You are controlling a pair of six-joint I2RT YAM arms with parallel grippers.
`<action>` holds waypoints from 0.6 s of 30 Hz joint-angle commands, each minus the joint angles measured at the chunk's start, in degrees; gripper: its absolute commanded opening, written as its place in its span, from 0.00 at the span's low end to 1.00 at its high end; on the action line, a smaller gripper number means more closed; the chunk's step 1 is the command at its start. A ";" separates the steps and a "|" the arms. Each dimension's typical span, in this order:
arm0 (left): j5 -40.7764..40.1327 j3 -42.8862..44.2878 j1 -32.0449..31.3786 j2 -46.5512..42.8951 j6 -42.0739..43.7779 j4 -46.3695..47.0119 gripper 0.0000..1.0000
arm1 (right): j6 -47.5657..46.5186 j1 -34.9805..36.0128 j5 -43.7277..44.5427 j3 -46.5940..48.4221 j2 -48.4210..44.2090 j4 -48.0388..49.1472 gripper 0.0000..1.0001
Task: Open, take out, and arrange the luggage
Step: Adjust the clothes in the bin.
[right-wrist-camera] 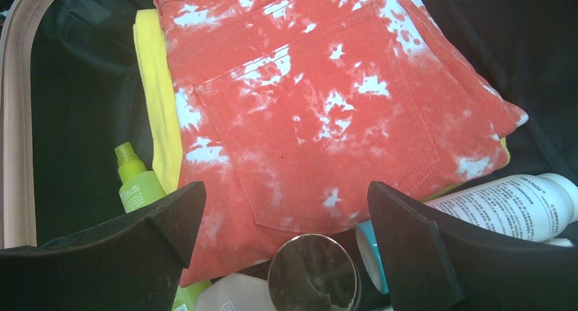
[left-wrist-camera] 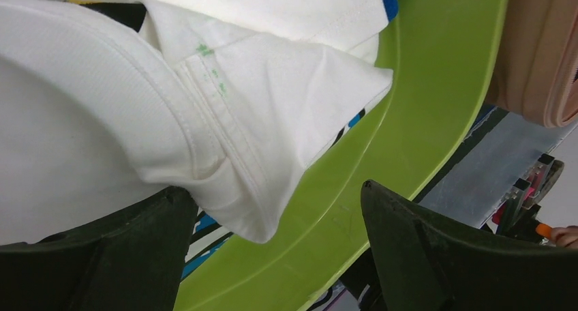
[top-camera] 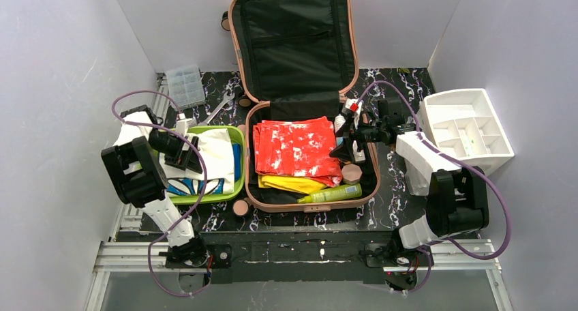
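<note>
The salmon-pink luggage (top-camera: 249,162) lies open, its black-lined lid (top-camera: 294,38) standing against the back wall. Inside lie red-and-white trousers (top-camera: 296,147), a yellow cloth (top-camera: 292,183), a green spray bottle (top-camera: 332,194) and small jars. My right gripper (top-camera: 345,142) is open over the case's right side, above a shiny round cap (right-wrist-camera: 313,273) and the trousers (right-wrist-camera: 320,99). My left gripper (top-camera: 192,155) is open and empty over the lime-green tray (top-camera: 235,188), beside a white garment (left-wrist-camera: 102,113) lying in the tray (left-wrist-camera: 382,154).
A white drawer organizer (top-camera: 467,128) stands at the right. A clear compartment box (top-camera: 185,84) and a wrench (top-camera: 219,108) lie at the back left. A round pink compact (top-camera: 240,207) sits in front of the case. A white bottle (right-wrist-camera: 508,205) lies in the case's right side.
</note>
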 commanded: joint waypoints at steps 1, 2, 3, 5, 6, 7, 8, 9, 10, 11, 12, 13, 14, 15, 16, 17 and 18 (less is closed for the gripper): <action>6.98 1.06 -0.56 -1.08 -1.20 -2.35 0.86 | -1.43 -0.29 -1.14 1.52 0.63 -0.26 0.99; 7.87 1.55 -0.59 -1.06 -1.67 -2.36 0.85 | -1.43 -0.30 -1.14 1.51 0.69 -0.26 0.98; 8.61 2.12 -0.58 -0.96 -2.21 -2.35 0.85 | -1.43 -0.28 -1.14 1.53 0.76 -0.30 0.98; 10.31 3.33 -0.67 -0.61 -3.54 -2.08 0.84 | -1.50 -0.31 -1.14 1.47 0.86 -0.34 0.98; 11.13 3.76 -0.70 -0.52 -4.64 -1.81 0.83 | -1.50 -0.25 -1.14 1.47 0.82 -0.34 0.98; 11.87 4.26 -0.85 -0.42 -5.37 -1.49 0.83 | -1.46 -0.25 -1.14 1.53 0.77 -0.41 0.99; 12.57 4.62 -0.92 -0.40 -6.33 -0.97 0.82 | -1.46 -0.29 -1.14 1.51 0.84 -0.35 0.98; 13.12 4.97 -1.14 -0.47 -7.21 -0.23 0.82 | -1.46 -0.26 -1.14 1.53 0.90 -0.41 0.99; 13.69 5.29 -1.43 -0.60 -8.08 0.57 0.82 | -1.45 -0.22 -1.14 1.57 0.94 -0.41 0.99; 14.28 5.50 -1.61 -0.84 -9.06 1.52 0.82 | -1.45 -0.22 -1.06 1.58 0.97 -0.40 0.98; 14.91 5.49 -1.89 -1.23 -10.28 2.81 0.83 | -1.47 -0.22 -1.05 1.60 1.03 -0.43 0.98; 15.45 5.56 -2.20 -1.54 -11.35 4.07 0.84 | -1.46 -0.22 -1.05 1.61 1.12 -0.43 0.98; 15.84 5.43 -2.56 -1.84 -12.63 5.40 0.85 | -1.48 -0.22 -1.05 1.62 1.17 -0.43 0.98; 16.34 5.22 -2.96 -2.15 -13.84 6.72 0.85 | -1.46 -0.22 -1.05 1.68 1.24 -0.51 0.98; 17.01 5.03 -3.44 -2.36 -14.62 7.62 0.86 | -1.57 -0.22 -1.05 1.71 1.26 -0.52 0.98; 17.52 4.75 -3.94 -2.46 -15.39 8.45 0.86 | -1.59 -0.22 -1.05 1.71 1.27 -0.52 0.98; 17.82 4.45 -4.65 -2.50 -16.13 9.19 0.86 | -1.55 -0.16 -1.05 1.71 1.31 -0.52 0.98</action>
